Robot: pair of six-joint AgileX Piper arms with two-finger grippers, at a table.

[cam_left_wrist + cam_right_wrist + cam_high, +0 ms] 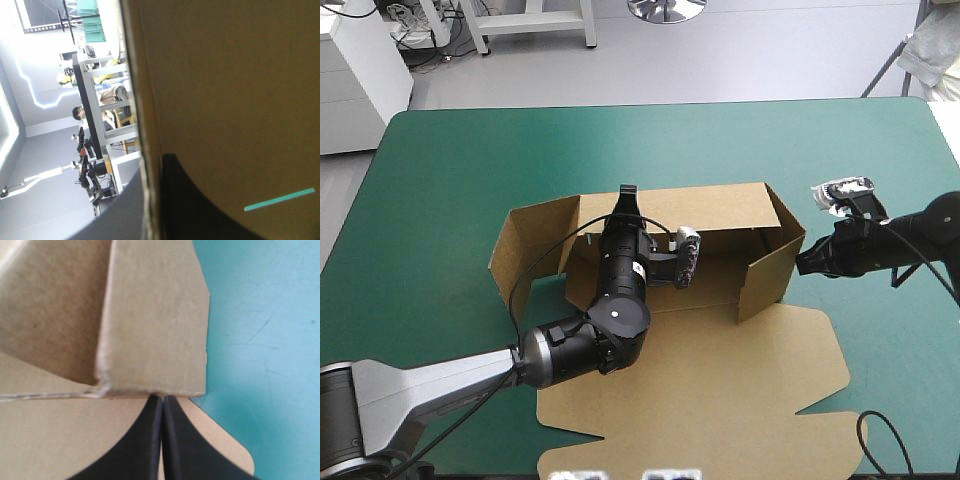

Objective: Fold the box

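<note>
Sitting at the middle of the teal-green table point(440, 170), the box point(720, 370) is partly raised. A side flap stands at its left end and the long back wall is upright toward the far edge. A short wall stands at its right end, and the large lid panel lies flat toward the near edge.

From the near-left corner the left gripper point(626, 193) reaches across the box floor to the back wall's top rim. Its wrist view shows one black finger against the board's inner face. The other is hidden behind the board, so it seems clamped on that wall.

At the right, the right gripper point(162, 401) has its fingers pressed together in a point with nothing between them. The tip touches the top rim of the right wall from outside.
</note>
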